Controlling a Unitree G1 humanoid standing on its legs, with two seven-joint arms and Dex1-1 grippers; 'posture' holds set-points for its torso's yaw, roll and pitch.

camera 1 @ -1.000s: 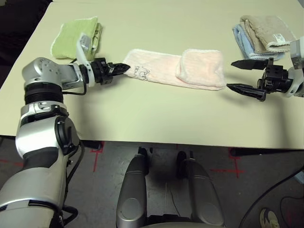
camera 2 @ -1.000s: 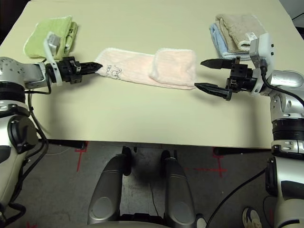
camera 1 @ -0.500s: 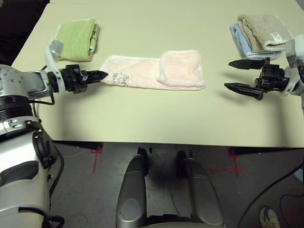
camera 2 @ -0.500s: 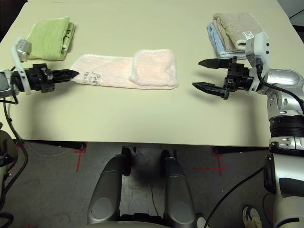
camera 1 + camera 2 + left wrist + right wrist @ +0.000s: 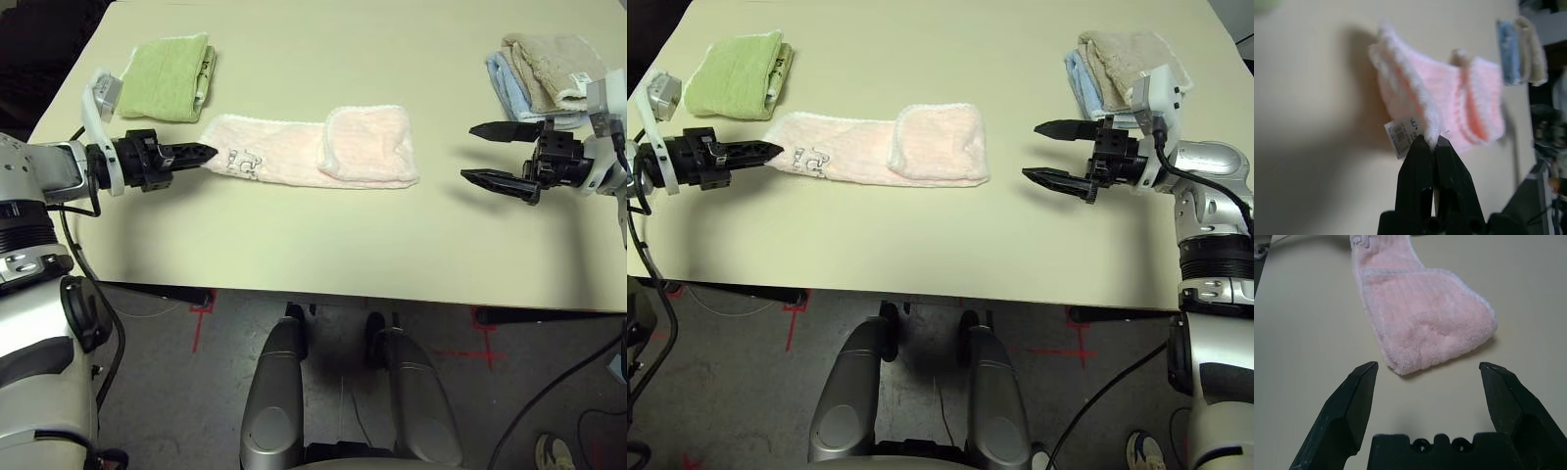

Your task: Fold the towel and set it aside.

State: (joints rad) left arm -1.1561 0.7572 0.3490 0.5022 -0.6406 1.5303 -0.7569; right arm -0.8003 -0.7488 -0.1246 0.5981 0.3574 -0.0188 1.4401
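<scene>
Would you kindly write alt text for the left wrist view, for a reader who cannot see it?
The left gripper, its black jaws shut, pinches the white-trimmed corner of the pale pink terry towel beside a small white label. The towel stretches away over the beige table towards blurred blue and beige folded towels.

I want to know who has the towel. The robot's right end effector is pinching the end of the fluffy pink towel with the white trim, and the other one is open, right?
Not quite: it is the left end effector that pinches the end of the fluffy pink towel with white trim, as the left wrist view shows. The right end effector is the open one, apart from the towel.
</scene>
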